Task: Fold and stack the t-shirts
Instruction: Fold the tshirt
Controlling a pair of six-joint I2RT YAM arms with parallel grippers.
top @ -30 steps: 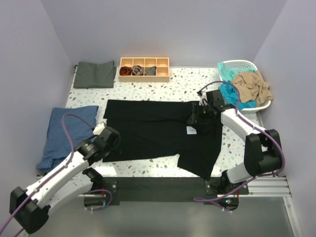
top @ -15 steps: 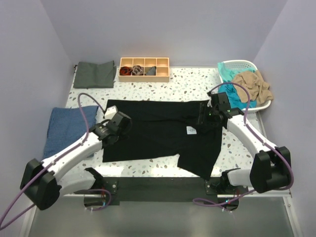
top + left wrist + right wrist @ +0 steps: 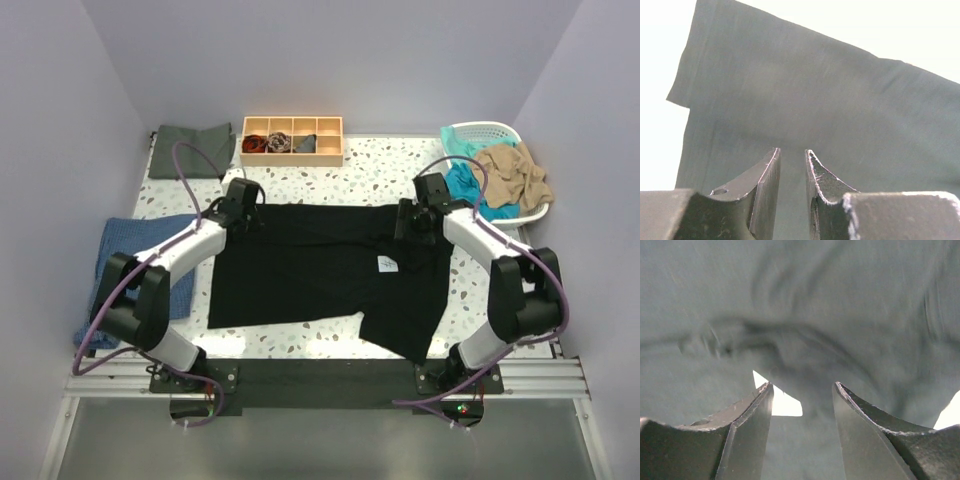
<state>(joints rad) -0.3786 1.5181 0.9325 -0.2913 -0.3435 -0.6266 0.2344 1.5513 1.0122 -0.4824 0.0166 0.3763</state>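
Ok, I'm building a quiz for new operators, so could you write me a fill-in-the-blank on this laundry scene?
The black t-shirt spread in the middle carries a small ____ tag.
The teal shirt and tan shirt sit in a white ____.
The wooden tray has ____ compartments.
The folded grey-green shirt lies to the tray's ____.
Missing words: white; basket; four; left.
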